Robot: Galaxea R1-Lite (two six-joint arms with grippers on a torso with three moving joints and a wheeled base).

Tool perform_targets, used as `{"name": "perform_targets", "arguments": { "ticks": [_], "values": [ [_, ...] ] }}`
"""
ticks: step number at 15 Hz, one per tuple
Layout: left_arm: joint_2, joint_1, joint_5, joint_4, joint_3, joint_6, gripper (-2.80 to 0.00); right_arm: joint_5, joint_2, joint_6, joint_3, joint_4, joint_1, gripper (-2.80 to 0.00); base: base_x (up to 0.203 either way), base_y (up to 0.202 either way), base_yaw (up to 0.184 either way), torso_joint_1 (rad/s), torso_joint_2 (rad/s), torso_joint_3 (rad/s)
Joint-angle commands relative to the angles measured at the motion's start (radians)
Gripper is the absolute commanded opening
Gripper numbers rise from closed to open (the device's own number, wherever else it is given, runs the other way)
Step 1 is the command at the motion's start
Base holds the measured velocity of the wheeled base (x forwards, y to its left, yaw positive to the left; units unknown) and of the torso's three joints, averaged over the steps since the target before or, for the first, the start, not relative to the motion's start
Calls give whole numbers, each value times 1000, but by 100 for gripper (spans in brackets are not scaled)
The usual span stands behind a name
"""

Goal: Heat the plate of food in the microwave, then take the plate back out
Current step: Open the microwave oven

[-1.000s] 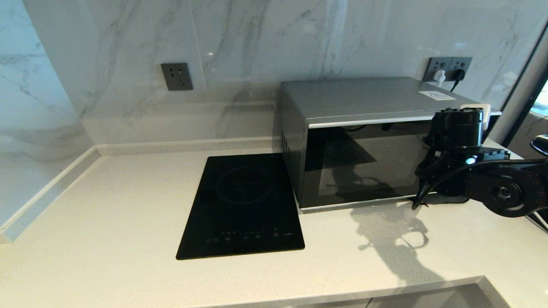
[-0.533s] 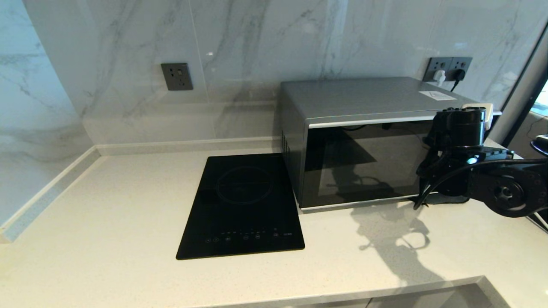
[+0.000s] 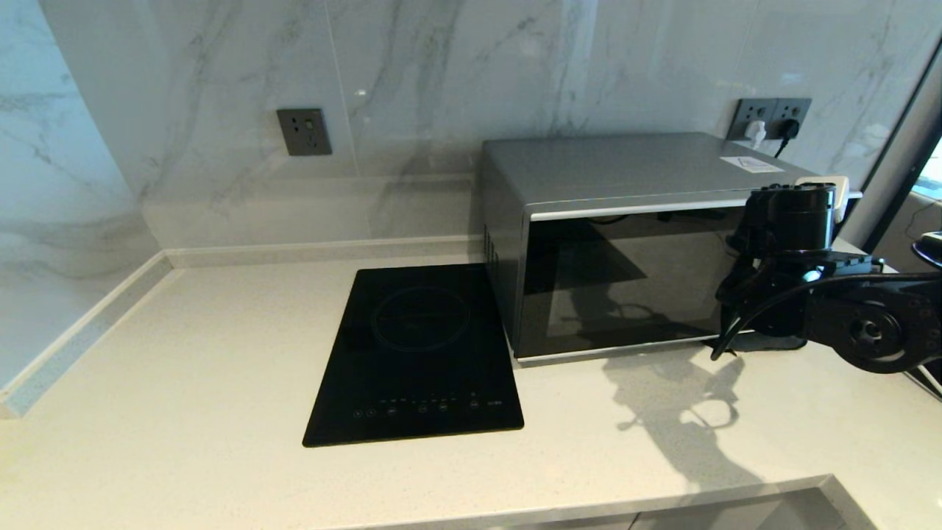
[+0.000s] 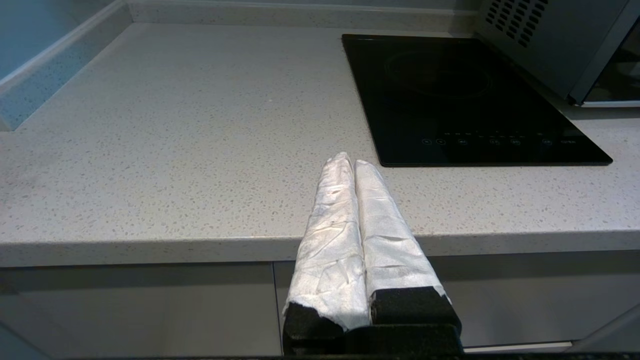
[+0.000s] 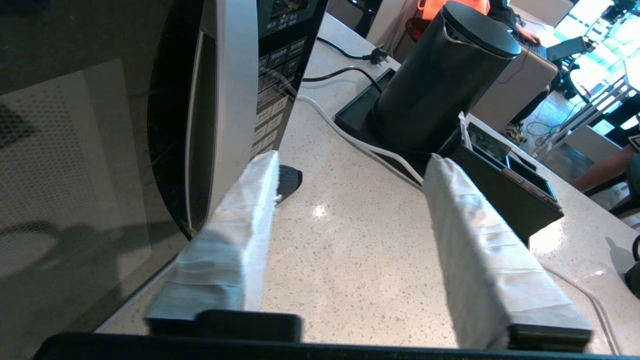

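At the bottom of the left wrist view, the left gripper (image 4: 350,162) sits clenched, its two white-wrapped fingers (image 4: 332,225) pressed together with nothing between them, held out past the front edge of the pale speckled countertop (image 4: 175,140). Beyond it, toward the upper right of that frame, the flat black cooktop (image 4: 465,100) lies on the counter, and the vented grey side of the microwave (image 4: 540,40) fills the top right corner.

In the right wrist view, the right gripper (image 5: 350,170) is released, its wrapped fingers (image 5: 240,240) spread wide and grasping nothing. One finger lies close against the silver handle band at the microwave's door edge (image 5: 230,100); whether it touches cannot be told. The other finger stands over bare counter. Past the fingertips, in the upper centre of the frame, a dark kettle (image 5: 440,85) stands on a black tray, with a white cable and a black cord trailing across the counter beside it.

In the head view the right arm (image 3: 831,294) reaches in from the right edge, in front of the microwave's (image 3: 625,243) right end. The microwave door is shut, its dark glass showing only reflections. The plate of food is in no view. On the marble wall behind, a grey wall socket (image 3: 304,132) sits at upper left of centre.
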Motion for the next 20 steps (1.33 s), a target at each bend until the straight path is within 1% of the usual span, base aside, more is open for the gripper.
{"name": "perform_targets", "arguments": {
  "ticks": [1, 5, 9, 15, 20],
  "values": [
    [2, 0, 0, -1, 0, -1, -280, -6, 3, 1, 2, -3, 0, 0, 0, 0, 0, 0, 0, 0],
    [2, 0, 0, -1, 0, -1, -280, -35, 39, 5, -13, -6, 0, 0, 0, 0, 0, 0, 0, 0],
    [2, 0, 0, -1, 0, -1, -280, -48, 85, 8, -48, -8, -1, 0, 0, 0, 0, 0, 0, 0],
    [2, 0, 0, -1, 0, -1, -280, -42, 130, 11, -83, -8, -4, 0, 0, 0, 0, 0, 0, 0],
    [2, 0, 0, -1, 0, -1, -280, -20, 184, 12, -120, -9, -45, 0, 0, 0, 0, 0, 0, 0]
  ]
}}
